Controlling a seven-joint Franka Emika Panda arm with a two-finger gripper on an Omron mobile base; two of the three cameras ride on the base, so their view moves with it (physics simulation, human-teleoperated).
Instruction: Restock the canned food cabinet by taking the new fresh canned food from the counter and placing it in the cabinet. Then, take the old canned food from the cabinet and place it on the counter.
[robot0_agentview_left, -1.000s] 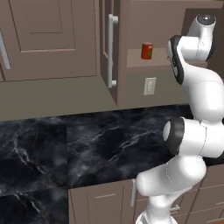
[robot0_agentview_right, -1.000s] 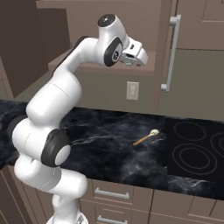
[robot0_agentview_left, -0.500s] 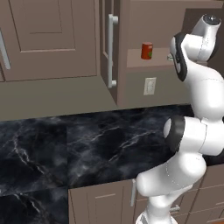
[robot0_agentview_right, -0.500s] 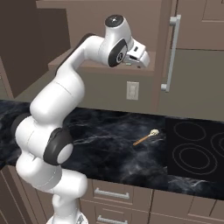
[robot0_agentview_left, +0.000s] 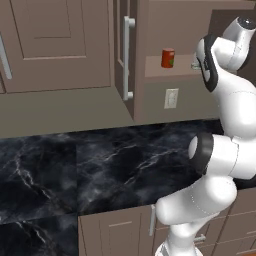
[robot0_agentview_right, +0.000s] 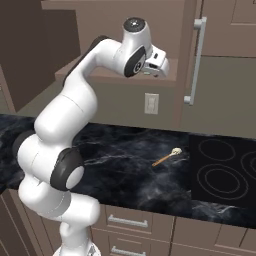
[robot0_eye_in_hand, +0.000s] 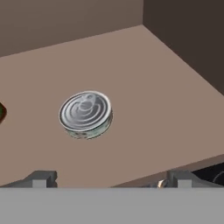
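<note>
The red-orange can (robot0_agentview_left: 167, 58) stands upright on the tan shelf (robot0_agentview_left: 156, 72) of the open wooden cabinet (robot0_agentview_left: 60, 45); a sliver of it shows at the left edge of the hand view (robot0_eye_in_hand: 1, 112). The squat grey-silver can (robot0_eye_in_hand: 86, 114) sits on the same shelf (robot0_eye_in_hand: 144, 87), a little ahead of my gripper (robot0_eye_in_hand: 109, 179) and slightly left of its middle. My gripper (robot0_agentview_right: 162, 68) hovers at the shelf's front edge, open, its fingertips (robot0_eye_in_hand: 41, 177) wide apart with nothing between them. In the left base view the gripper (robot0_agentview_left: 196, 64) is right of the red can, mostly hidden by my arm.
The cabinet door with a silver bar handle (robot0_agentview_left: 129, 57) stands open left of the shelf. Below lies the black marble counter (robot0_agentview_left: 115, 165), with a wooden spoon (robot0_agentview_right: 167, 157) and a cooktop (robot0_agentview_right: 225, 172) to the right. A wall outlet (robot0_agentview_right: 151, 103) sits under the shelf.
My upper arm and wrist have swung slightly to the right, while the hand stays at the shelf's front. The red can has not moved.
</note>
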